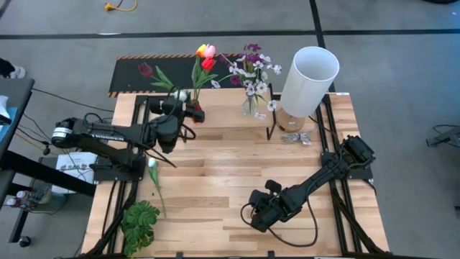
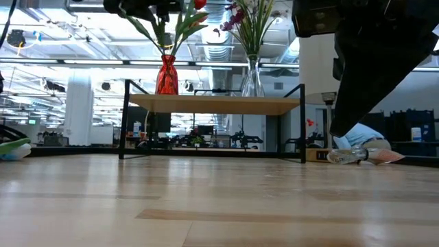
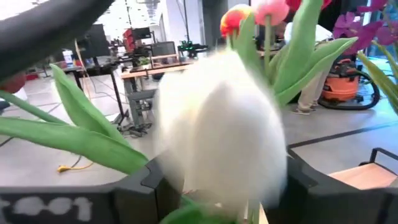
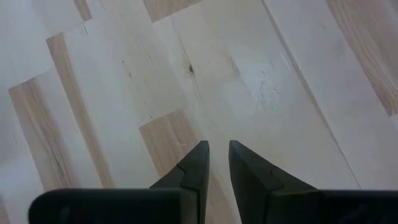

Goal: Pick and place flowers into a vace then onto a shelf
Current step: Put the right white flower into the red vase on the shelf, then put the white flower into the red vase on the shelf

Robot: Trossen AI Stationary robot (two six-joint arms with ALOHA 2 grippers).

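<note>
Left gripper (image 1: 183,109) jaws part open around white tulip (image 3: 217,134), just beside red vase (image 1: 196,113) on shelf (image 2: 218,104). Stem light, bendy; jaws near blossom. Right gripper (image 4: 215,163) jaws nearly closed, empty.

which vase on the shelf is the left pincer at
The red vase, at the shelf's left end in the low view; the clear glass vase of purple blossoms stands apart from the left pincer.
</note>
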